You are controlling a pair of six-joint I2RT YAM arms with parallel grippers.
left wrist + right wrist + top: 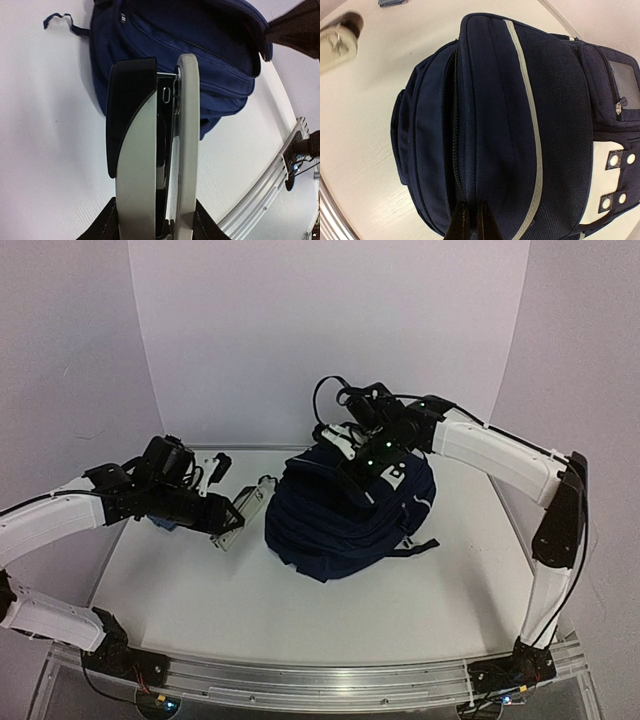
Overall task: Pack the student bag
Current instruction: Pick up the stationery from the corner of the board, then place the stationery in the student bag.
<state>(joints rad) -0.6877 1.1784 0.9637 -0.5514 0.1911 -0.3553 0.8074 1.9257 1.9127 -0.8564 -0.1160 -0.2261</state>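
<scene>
Student bag [335, 530] first: it is a big dark navy cloth backpack with black straps and a thin pale stripe. It lies on the white table [200, 590]. It sits right under the right gripper [471, 222] and just in front of the left gripper [156, 227].

The packing looks like it has only just begun. The left gripper holds a grey and black thing shaped like a stapler [135, 165]. That thing is outside the bag, near its side but not touching it. A small blue thing [160, 524] lies on the table behind that gripper, below the left arm. It is too small to tell what it is. I cannot see inside the bag, so I cannot say if anything is packed yet. What seems left is to open the bag wide enough, put the stapler thing in, and maybe zip it up.

The right arm reaches high over the table and bends down onto the top of the bag. Its two fingers are pressed tight together, with their tips right on the dark zip line [456, 125]. They may be pinching the zip tab or a bit of cloth. The tips hide that spot, so I cannot tell.

The left arm stretches in low from the side. Its wrist is turned so the stapler thing stands on edge and points at the bag. Its fingers are part way closed, one on each side of the thing, gripping it.
</scene>
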